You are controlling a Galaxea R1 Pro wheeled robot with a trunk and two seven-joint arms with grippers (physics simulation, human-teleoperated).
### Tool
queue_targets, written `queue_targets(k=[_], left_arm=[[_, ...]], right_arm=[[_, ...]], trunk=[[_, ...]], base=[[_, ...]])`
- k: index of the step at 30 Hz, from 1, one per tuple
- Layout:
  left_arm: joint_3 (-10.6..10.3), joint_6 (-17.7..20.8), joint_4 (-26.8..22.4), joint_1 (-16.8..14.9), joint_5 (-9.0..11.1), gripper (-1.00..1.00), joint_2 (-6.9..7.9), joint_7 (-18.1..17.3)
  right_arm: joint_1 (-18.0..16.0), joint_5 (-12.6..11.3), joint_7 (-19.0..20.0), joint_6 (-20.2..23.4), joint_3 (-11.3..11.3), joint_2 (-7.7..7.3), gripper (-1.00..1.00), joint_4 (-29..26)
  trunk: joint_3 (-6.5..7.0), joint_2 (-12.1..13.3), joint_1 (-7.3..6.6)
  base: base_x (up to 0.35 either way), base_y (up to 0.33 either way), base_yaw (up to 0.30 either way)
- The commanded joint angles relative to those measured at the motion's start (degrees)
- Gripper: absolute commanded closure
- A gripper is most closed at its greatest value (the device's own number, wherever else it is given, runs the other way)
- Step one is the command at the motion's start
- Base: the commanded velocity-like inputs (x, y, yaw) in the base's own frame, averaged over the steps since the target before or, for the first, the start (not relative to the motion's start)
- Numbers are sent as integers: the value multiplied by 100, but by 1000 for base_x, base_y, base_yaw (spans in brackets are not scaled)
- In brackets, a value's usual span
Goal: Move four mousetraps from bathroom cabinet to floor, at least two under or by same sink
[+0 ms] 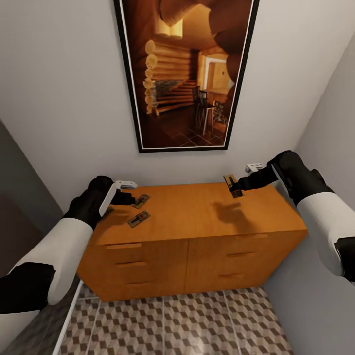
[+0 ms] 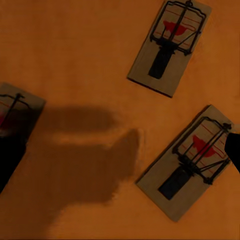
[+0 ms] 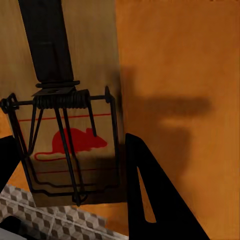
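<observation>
The orange-brown cabinet [image 1: 197, 212] stands against the wall. My right gripper [image 1: 236, 187] is shut on one mousetrap [image 1: 230, 185] and holds it a little above the cabinet top's back right. In the right wrist view that mousetrap [image 3: 70, 125] sits between the dark fingers [image 3: 150, 200]. My left gripper [image 1: 129, 198] hovers open over the top's left end, beside two mousetraps [image 1: 141, 200] [image 1: 138, 219]. The left wrist view has three traps lying flat [image 2: 170, 47] [image 2: 192, 160] [image 2: 15, 115], the last partly behind a finger [image 2: 7, 165]. The bathroom floor [image 1: 197, 320] lies in front.
A large framed picture [image 1: 187, 74] hangs on the wall above the cabinet. Grey walls close in on both sides, the right one [image 1: 325, 123] just beside my right arm. A white edge [image 1: 69, 315] runs along the floor at the lower left.
</observation>
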Motion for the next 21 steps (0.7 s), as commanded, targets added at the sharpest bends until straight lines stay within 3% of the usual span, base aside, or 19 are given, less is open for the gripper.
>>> queue_targets(k=[1,11,15,18,20,21], left_arm=[[-30,19,-3,-5,54,-100,9,24],[-53,23,46,-4,44,-100,-40,0],[-180,27,214,-4,12,-100,-231,-6],[-465,28,275,-4,7,-100,-379,-14],[-803,28,297,-4,16,-100,-435,-41],[-1069,28,306,-4,26,-100,-454,-120]], right_arm=[[-6,41,39,20,18,-4,100,-6],[-9,39,35,20,11,-31,100,-1],[-9,37,36,20,9,-38,100,0],[-7,38,36,20,9,-46,100,1],[-9,40,31,20,9,-55,100,1],[-10,40,30,20,9,-60,100,1]], trunk=[[-9,-7,2],[-9,-7,2],[-9,-7,2],[-9,-7,2],[-9,-7,2],[-9,-7,2]], base=[[0,193,0],[0,46,0],[0,3,0],[0,0,0],[0,0,0],[0,0,0]])
